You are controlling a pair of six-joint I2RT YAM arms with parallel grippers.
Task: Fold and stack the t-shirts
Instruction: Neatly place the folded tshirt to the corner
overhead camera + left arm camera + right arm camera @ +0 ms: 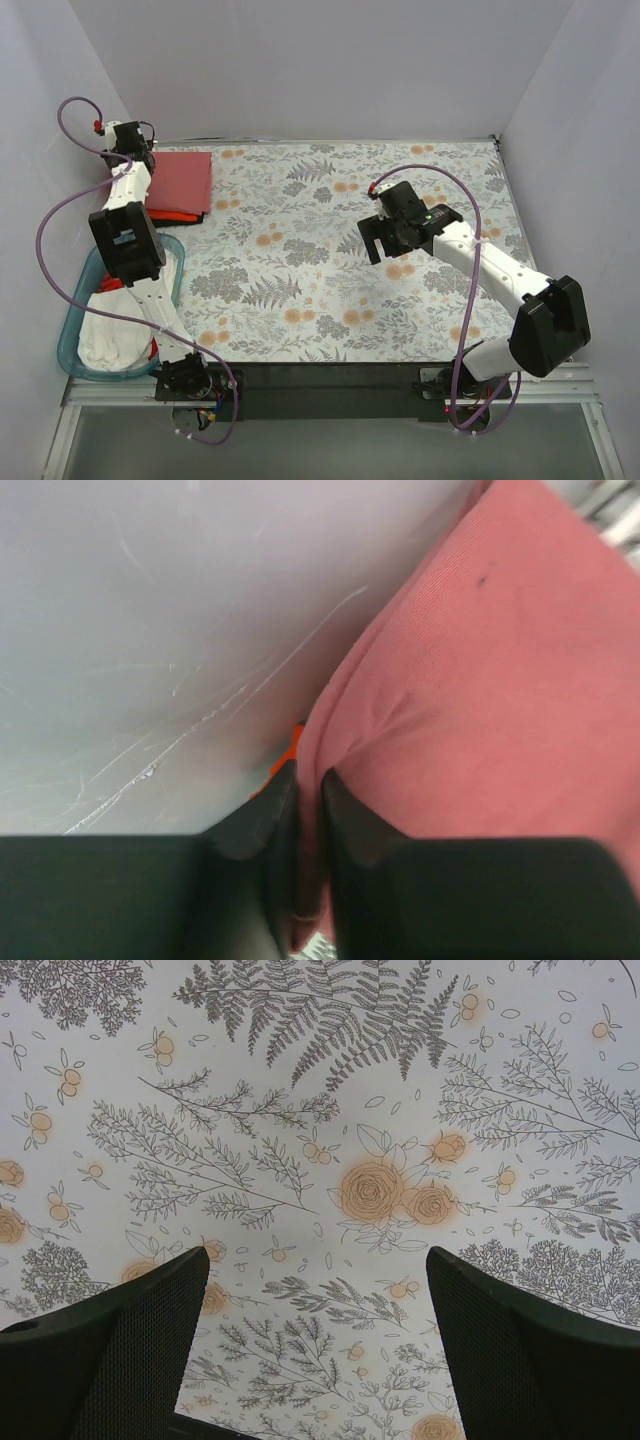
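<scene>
left gripper [308, 776] clamped on rose-red t-shirt [182, 178] edge, far-left corner | right gripper [316, 1260] fingers spread wide, above tabletop [300, 262], right of centre

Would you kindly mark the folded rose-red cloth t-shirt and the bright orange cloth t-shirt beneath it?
Rose-red cloth t-shirt [183, 177]: top external view, flat top face.
Orange cloth t-shirt [168, 215]: top external view, exposed near edge.

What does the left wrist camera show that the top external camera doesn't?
Only the left wrist view: the left end effector shut, pinching an edge of the dusty rose-red cloth t-shirt. Only the top view: the open right end effector over the floral tablecloth, and a blue plastic bin holding white cloth. Both: the rose-red t-shirt lying on a bright orange cloth t-shirt.
</scene>
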